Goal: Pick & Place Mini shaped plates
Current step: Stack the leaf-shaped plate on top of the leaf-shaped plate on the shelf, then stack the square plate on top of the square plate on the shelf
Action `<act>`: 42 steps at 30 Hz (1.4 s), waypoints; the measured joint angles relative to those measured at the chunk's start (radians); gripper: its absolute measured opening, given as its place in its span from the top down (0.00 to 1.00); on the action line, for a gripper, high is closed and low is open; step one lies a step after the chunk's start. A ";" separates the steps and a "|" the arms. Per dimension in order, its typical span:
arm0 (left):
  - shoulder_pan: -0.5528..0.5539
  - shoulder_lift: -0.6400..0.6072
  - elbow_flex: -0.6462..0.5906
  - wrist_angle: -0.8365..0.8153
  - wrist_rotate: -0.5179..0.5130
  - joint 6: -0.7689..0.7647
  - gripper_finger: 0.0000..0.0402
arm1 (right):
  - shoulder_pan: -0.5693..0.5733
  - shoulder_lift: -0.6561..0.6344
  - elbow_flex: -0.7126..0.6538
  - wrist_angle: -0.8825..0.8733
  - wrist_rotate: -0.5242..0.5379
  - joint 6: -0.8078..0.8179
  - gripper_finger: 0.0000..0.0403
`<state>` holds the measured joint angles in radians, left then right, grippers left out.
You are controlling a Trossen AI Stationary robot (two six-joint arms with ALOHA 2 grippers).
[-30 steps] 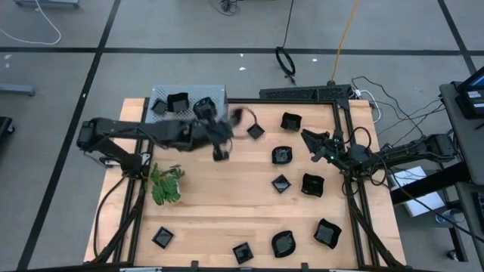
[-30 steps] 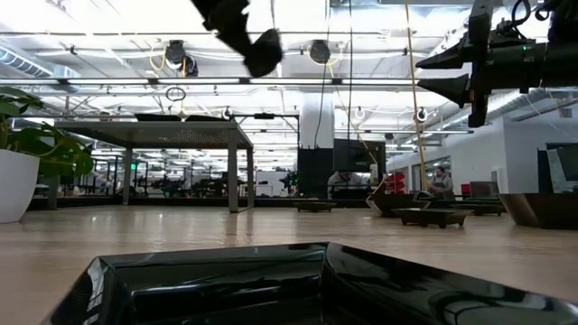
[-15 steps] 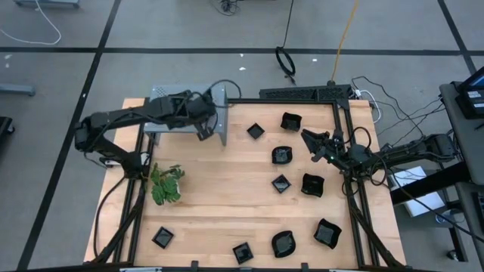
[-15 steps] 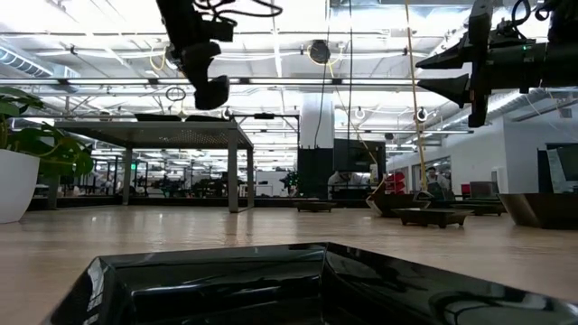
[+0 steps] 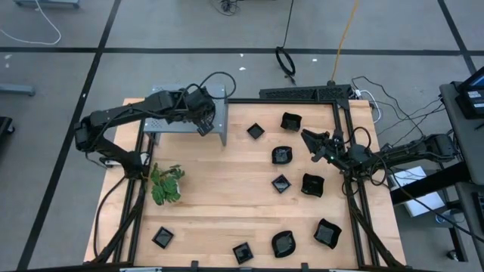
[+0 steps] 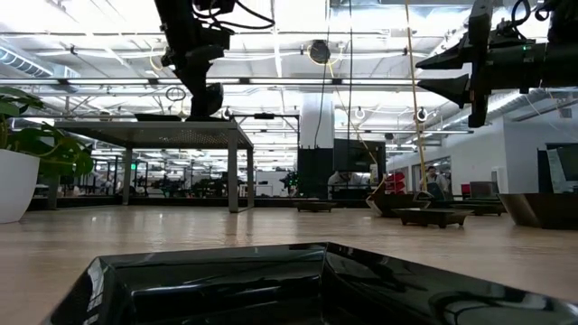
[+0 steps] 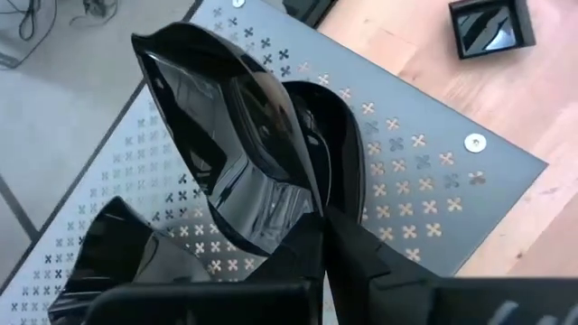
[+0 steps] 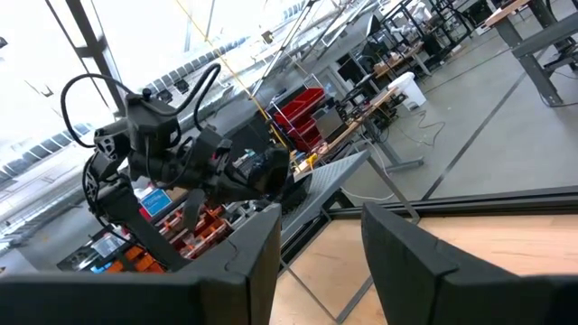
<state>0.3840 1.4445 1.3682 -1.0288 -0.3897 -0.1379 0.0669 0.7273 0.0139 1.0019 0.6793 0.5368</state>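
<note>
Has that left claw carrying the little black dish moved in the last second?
Yes. The left gripper swung from over the bare wood back over the grey shelf, its fingers shut on a mini plate.

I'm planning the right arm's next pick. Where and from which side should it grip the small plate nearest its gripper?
Probably by the raised rim, from straight above. The mini plate lies flat and apart from its neighbours on the table, just in front of the open right gripper. A shallow dish offers only its upturned edge: one jaw inside, one outside.

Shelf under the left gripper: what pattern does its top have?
Grey metal shelf perforated with rows of small cross-shaped cutouts; clearest in the left wrist view.
</note>
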 joint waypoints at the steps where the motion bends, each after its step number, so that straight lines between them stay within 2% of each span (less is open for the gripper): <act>1: 0.000 0.003 0.000 -0.002 0.000 -0.001 0.99 | 0.000 0.000 0.000 0.000 0.000 0.000 0.64; 11: 0.002 0.059 0.000 -0.034 -0.006 -0.003 0.99 | 0.000 0.000 0.000 -0.007 0.000 0.000 0.64; 21: 0.000 0.068 0.000 -0.032 -0.115 0.001 0.95 | 0.000 0.000 0.000 -0.013 0.000 0.000 0.64; 24: -0.003 0.067 0.000 -0.033 -0.134 0.002 0.91 | 0.000 0.000 0.000 -0.012 0.000 0.000 0.64; 35: -0.042 0.050 0.006 -0.032 -0.135 -0.003 0.65 | 0.000 0.000 0.000 -0.012 0.000 0.000 0.64; 42: -0.079 0.036 0.129 -0.082 -0.109 -0.046 0.60 | 0.000 0.000 0.000 -0.012 0.000 0.000 0.64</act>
<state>0.3054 1.4807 1.4968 -1.1105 -0.4985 -0.1835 0.0669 0.7273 0.0139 0.9901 0.6796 0.5369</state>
